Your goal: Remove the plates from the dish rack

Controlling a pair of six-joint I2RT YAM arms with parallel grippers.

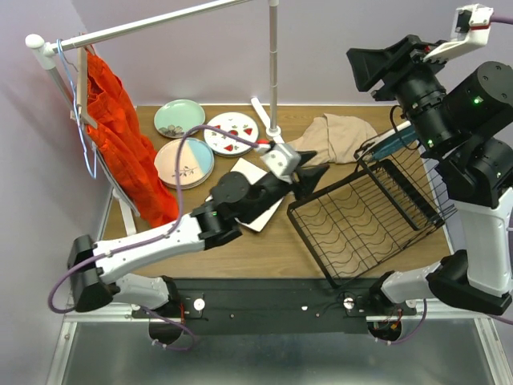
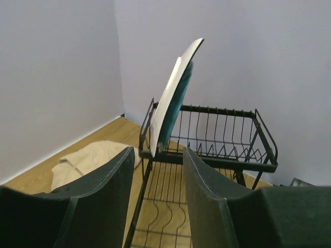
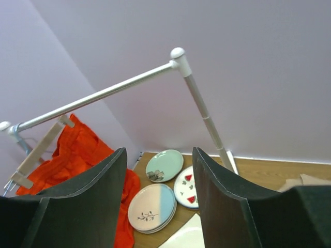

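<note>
The black dish rack (image 1: 309, 245) lies at the right of the table, its upright slotted section (image 2: 217, 135) at the far side. Two plates stand on edge there, a white one (image 2: 170, 93) behind a teal one (image 2: 177, 103); the teal plate (image 1: 393, 143) also shows from above. My left gripper (image 1: 314, 175) (image 2: 158, 155) hovers open and empty at the rack's left edge, facing those plates. My right gripper (image 1: 361, 70) (image 3: 159, 152) hangs high at the right, open and empty. On the table lie pale green (image 1: 179, 118), red-spotted (image 1: 232, 133), pink-and-blue (image 1: 183, 163) and square white (image 1: 258, 210) plates.
A beige cloth (image 1: 337, 136) lies behind the rack's left corner. A white clothes rail (image 1: 275, 64) stands at the back, with an orange garment (image 1: 120, 136) hanging at the left beside the plates. My left arm crosses over the square white plate.
</note>
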